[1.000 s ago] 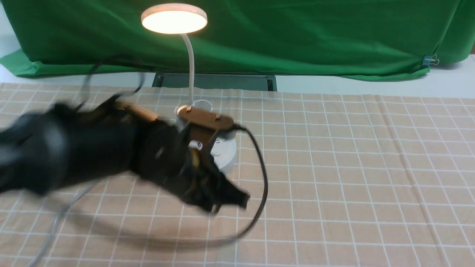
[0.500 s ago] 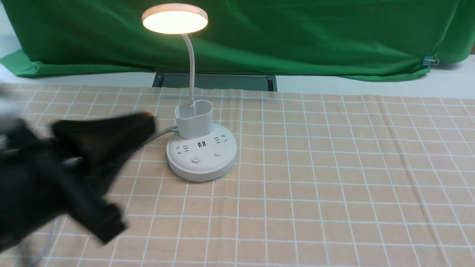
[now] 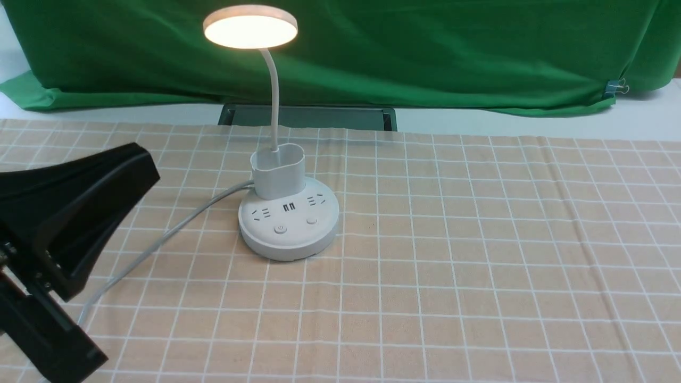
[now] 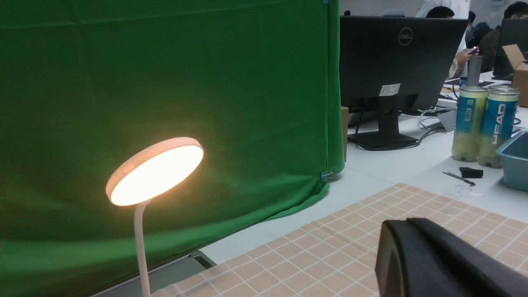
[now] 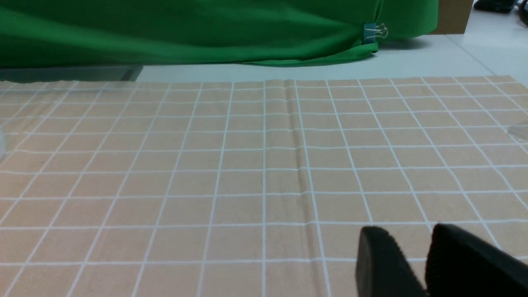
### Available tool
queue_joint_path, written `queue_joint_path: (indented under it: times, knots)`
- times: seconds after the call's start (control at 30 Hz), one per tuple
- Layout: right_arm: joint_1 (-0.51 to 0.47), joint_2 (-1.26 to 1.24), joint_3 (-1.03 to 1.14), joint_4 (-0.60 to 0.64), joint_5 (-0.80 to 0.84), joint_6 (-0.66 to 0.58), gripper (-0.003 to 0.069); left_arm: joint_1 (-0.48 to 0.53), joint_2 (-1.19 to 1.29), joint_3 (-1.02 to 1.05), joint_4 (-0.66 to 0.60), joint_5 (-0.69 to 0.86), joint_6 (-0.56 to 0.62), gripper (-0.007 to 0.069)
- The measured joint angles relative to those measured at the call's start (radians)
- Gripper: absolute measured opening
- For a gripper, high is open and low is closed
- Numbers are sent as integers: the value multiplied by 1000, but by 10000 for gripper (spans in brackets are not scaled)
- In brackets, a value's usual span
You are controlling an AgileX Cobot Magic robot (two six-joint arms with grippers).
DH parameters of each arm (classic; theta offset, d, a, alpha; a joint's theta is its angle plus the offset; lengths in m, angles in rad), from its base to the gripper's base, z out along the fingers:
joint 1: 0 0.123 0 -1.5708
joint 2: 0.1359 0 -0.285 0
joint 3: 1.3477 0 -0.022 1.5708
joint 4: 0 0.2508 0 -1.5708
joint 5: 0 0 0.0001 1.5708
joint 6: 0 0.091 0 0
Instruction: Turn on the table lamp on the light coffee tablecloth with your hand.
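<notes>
The table lamp stands on the light coffee tablecloth, left of the middle. Its disc head glows warm white, also in the left wrist view. The round base shows sockets and a power button; a grey cord runs off to the front left. My left gripper is shut and empty, raised at the left edge, well left of the base, with its tip pointing past the lamp. My right gripper shows only in its wrist view, low over bare cloth, jaws a narrow gap apart, empty.
A green backdrop cloth hangs along the far side, held by a binder clip. A dark flat frame lies behind the lamp. Beyond the cloth's right are a monitor, tennis-ball cans and a blue bin.
My left arm has drawn back from over the lamp base to the left edge, uncovering the base. The lamp head glows in all frames.
</notes>
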Motion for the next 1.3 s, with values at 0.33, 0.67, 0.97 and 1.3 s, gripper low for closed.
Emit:
queue_joint_path:
  times: [0.33, 0.67, 0.97, 1.3]
  knots:
    - [0, 0, 0, 0, 0, 0, 238, 0, 0, 0, 0, 47, -1, 1]
    - [0, 0, 0, 0, 0, 0, 238, 115, -182, 209, 31, 47, -28, 1]
    - [0, 0, 0, 0, 0, 0, 238, 454, -494, 484, 13, -76, -99, 1]
    - [0, 0, 0, 0, 0, 0, 238, 577, -527, 510, -54, 157, -98, 1]
